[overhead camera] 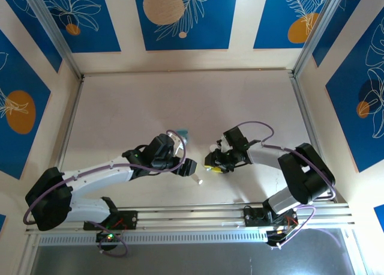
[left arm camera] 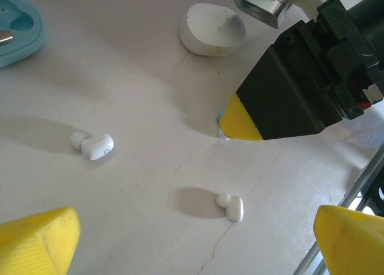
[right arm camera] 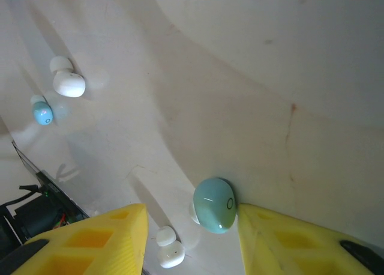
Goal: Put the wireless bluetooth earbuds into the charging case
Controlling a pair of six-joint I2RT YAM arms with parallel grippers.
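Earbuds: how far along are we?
Done: none seated that I can see. Loose on the table: white earbud, second white earbud, blue earbud. In hand: right tool straddles the other blue earbud, jaws not closed on it; left tool open above the white pair. To do: all four into the open blue case and the white case, which looks shut.

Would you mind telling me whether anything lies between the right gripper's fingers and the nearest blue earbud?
Nothing visible does: the blue earbud sits between the right gripper's open fingers, close to one. A white earbud lies beside it, near the other.
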